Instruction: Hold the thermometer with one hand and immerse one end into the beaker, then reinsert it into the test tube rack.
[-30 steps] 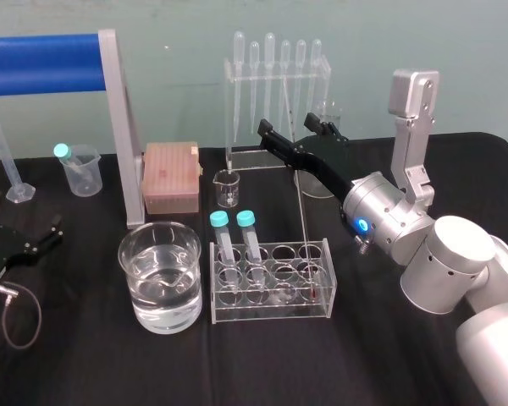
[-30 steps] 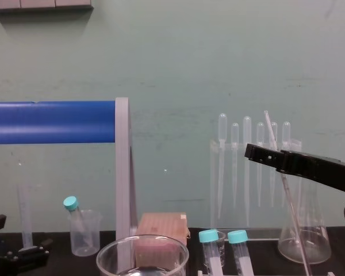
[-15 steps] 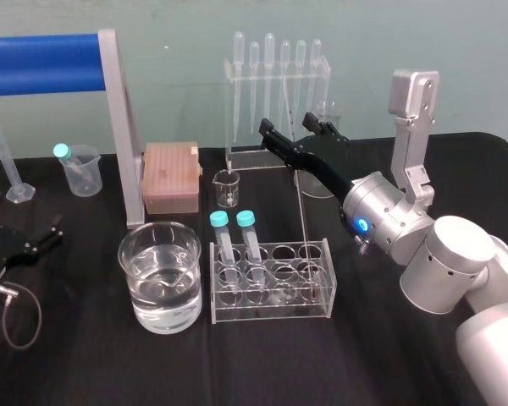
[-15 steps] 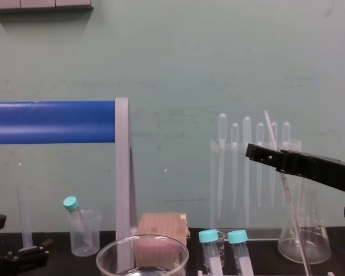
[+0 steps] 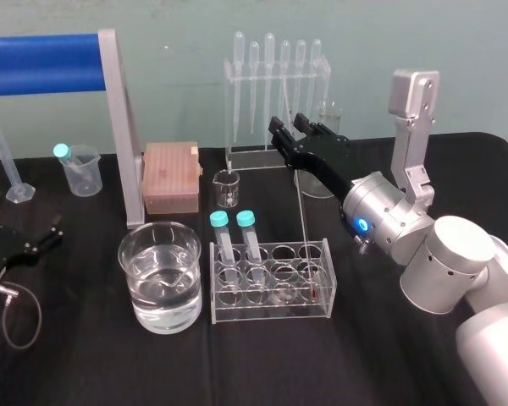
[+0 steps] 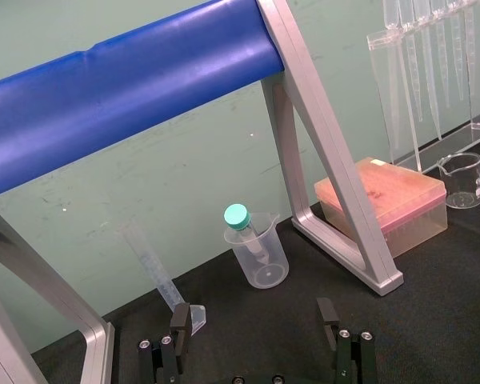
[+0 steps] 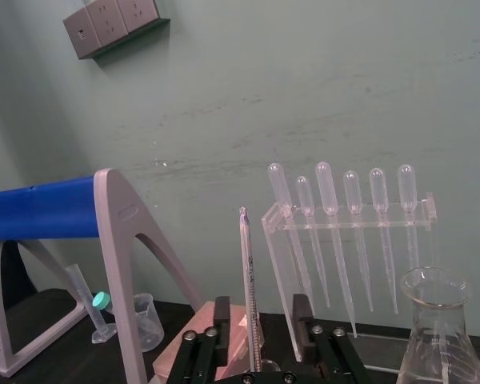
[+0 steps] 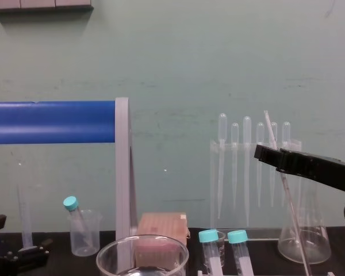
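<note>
Head view puts my right gripper (image 5: 288,125) up beside the thermometer (image 5: 301,203), which stands with its lower end in the test tube rack (image 5: 271,311); my right wrist view has the fingers (image 7: 222,308) apart either side of the rod, unclamped. I judge nothing is done yet: grasp, dip in the beaker (image 5: 159,288) and return all remain. Left gripper (image 5: 35,241) lies parked, fingers spread, far left. No writing is legible.

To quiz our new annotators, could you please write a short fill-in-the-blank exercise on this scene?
1. The right gripper has its jaws ____ on either side of the thermometer.
2. The thermometer's lower end sits in the ____.
3. Also in it stand ____ teal-capped tubes.
Missing words: open; test tube rack; two.
</note>
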Action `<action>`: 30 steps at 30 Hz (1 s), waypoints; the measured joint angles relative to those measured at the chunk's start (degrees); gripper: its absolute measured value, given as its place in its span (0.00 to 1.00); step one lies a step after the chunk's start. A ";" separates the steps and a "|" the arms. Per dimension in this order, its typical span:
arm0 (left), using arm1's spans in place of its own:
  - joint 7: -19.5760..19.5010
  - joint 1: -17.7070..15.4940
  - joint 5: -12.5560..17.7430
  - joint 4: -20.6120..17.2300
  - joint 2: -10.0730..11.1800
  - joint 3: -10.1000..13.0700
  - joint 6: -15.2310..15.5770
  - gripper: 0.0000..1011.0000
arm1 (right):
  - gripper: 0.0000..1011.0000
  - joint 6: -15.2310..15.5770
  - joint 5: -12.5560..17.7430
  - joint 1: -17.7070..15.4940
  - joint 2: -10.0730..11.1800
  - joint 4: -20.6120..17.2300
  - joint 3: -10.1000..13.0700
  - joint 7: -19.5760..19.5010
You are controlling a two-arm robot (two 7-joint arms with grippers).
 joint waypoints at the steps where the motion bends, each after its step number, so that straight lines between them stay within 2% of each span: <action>1: 0.00 0.00 0.00 0.00 0.00 0.00 0.00 1.00 | 0.48 0.00 0.00 0.00 0.00 0.00 0.00 0.00; 3: 0.00 0.00 0.00 0.00 0.00 0.00 0.00 1.00 | 0.44 0.00 0.00 0.00 0.00 0.00 0.00 0.00; 8: 0.00 0.00 0.00 0.00 0.00 0.00 0.00 1.00 | 0.25 0.00 0.00 0.00 0.00 0.00 0.00 -0.01; 14: 0.00 0.00 0.00 0.00 0.00 0.00 0.00 1.00 | 0.09 0.00 0.00 0.00 0.00 0.00 0.00 -0.04; 17: 0.00 0.00 0.00 0.00 0.00 0.00 0.00 1.00 | 0.06 0.00 0.00 0.00 0.00 0.00 0.01 -0.04; 30: 0.00 0.00 0.00 0.00 0.00 0.00 0.00 1.00 | 0.06 0.00 0.00 0.00 0.00 0.00 0.01 -0.05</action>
